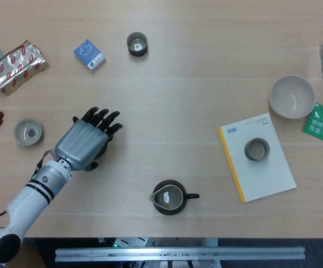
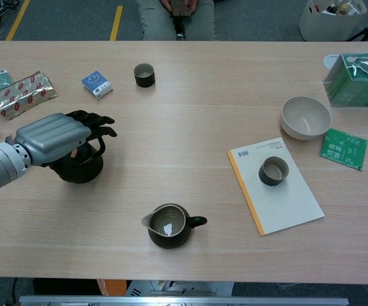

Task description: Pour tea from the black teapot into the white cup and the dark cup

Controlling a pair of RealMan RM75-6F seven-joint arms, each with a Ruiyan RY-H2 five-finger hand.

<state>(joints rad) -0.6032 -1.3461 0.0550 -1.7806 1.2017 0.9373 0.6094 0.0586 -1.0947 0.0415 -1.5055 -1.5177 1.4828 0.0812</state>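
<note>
The black teapot (image 2: 82, 169) stands on the left of the table, half covered by my left hand (image 2: 60, 135). In the head view the left hand (image 1: 86, 144) hides it almost fully. The fingers (image 2: 98, 122) reach out flat over the teapot's arched handle and are not wrapped around it. A small pale cup (image 1: 27, 132) sits just left of the hand. The dark cup (image 1: 137, 43) stands at the far side (image 2: 144, 75). My right hand is in neither view.
A dark pitcher (image 1: 170, 196) with liquid sits near the front edge. A grey cup (image 1: 256, 149) rests on a white booklet (image 1: 267, 178) at the right, beside a white bowl (image 1: 291, 96). Snack packets (image 1: 16, 64) and a blue packet (image 1: 89, 54) lie far left.
</note>
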